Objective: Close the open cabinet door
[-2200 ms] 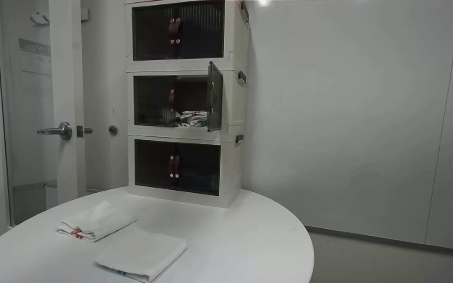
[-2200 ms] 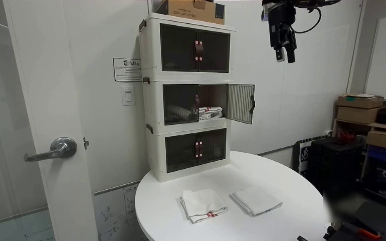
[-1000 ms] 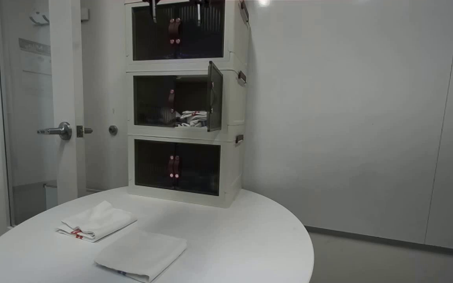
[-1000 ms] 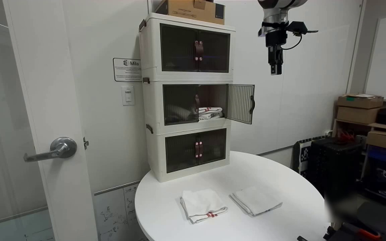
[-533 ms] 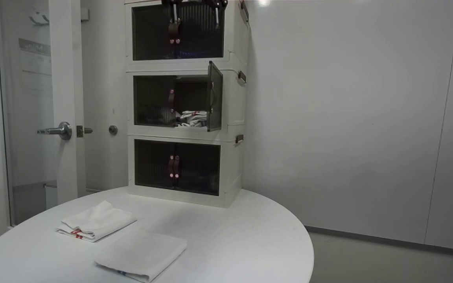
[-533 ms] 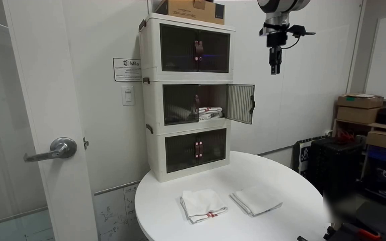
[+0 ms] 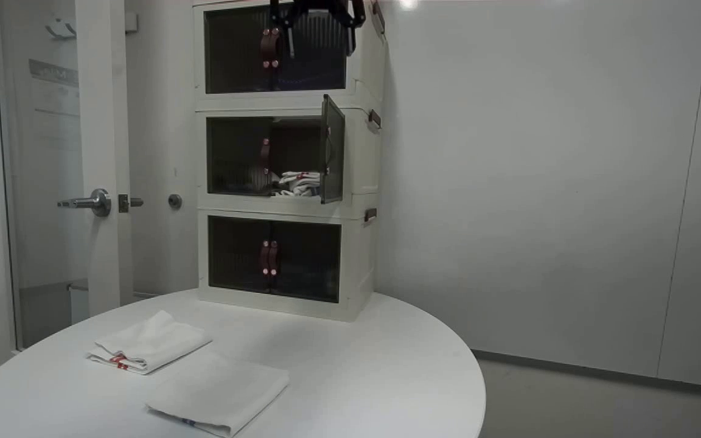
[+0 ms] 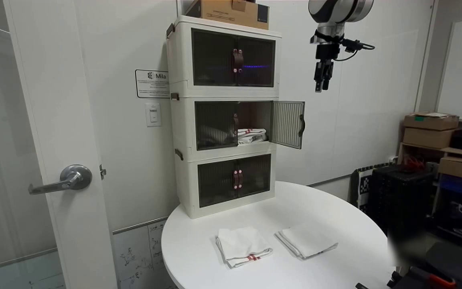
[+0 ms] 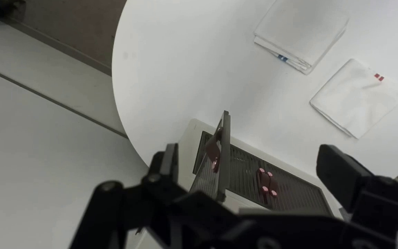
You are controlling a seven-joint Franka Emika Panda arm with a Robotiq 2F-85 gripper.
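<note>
In an exterior view, my end effector (image 7: pixel 321 51) hangs at the top of the frame, its fingers (image 7: pixel 350 44) spread wide with nothing held. Below, near the middle, the cabinet door (image 7: pixel 333 152) stands swung out at the right of the middle compartment (image 7: pixel 297 146) of the white cabinet (image 7: pixel 359 267), leaving the stacked cloths (image 7: pixel 299 184) inside exposed. They seem tucked far enough in for the door to pass.

In an exterior view, my end effector (image 8: pixel 322 88) is at the upper right, apart from the cabinet door (image 8: pixel 289 123), which juts out right of centre, its handle (image 8: pixel 302 125) at the free edge. A red-marked cloth (image 8: pixel 244 245) and a blue-marked cloth (image 8: pixel 307 241) lie flat on the counter (image 8: pixel 315 275) at lower centre, below the door's swing.

In the wrist view, the cabinet door (image 9: pixel 225 155) stands near the centre, between my fingers in the frame; I judge it lower than them and untouched. Its handle is on the left face, so I would come down on that side and push; straight down, my spread fingers might straddle it.
</note>
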